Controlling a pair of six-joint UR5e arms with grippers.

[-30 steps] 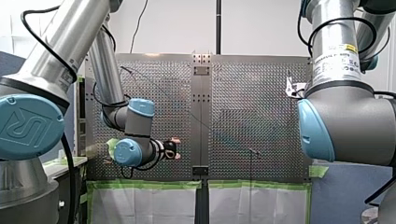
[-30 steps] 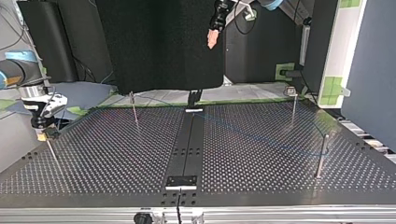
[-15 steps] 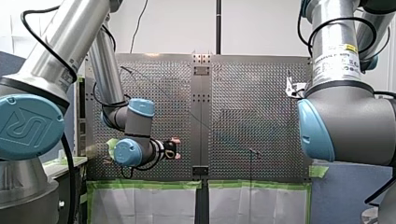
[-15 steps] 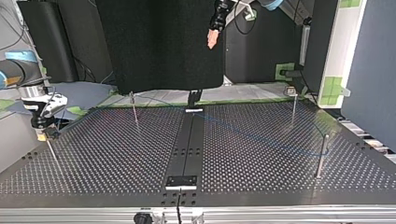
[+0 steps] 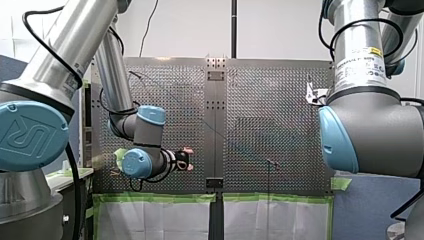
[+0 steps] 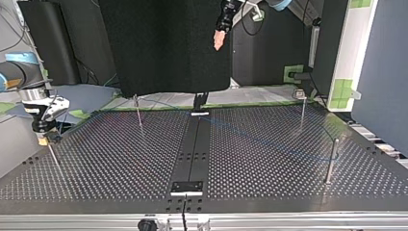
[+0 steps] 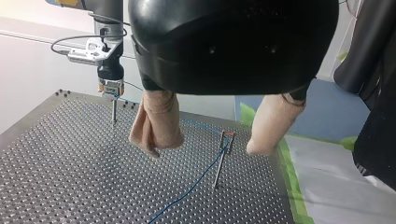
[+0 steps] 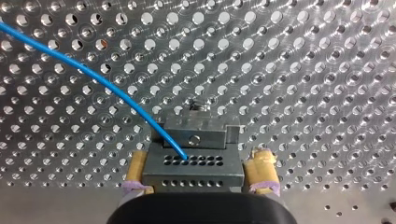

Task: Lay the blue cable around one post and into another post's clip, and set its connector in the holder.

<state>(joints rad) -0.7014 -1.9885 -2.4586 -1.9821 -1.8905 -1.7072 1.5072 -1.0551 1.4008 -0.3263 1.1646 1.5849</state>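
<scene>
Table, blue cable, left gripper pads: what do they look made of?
Table: bare metal, likely aluminium or steel; shiny, with glints around its holes.
Blue cable: smooth, glossy plastic jacket; bends in a soft curve.
Pads on my left gripper: beige, matte, creased; perhaps cloth or foam wrap.

Silver tubes [image 5: 75,30] carry blue caps [image 5: 30,135] and black cables [image 5: 331,42]; my left gripper [image 7: 201,149] is black with beige, seemingly cloth-wrapped pads [image 7: 156,121].

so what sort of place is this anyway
Probably a robotics lab test bench: a perforated metal table with thin posts standing in it, green tape along its edge, and a blue cable running across it.
</scene>
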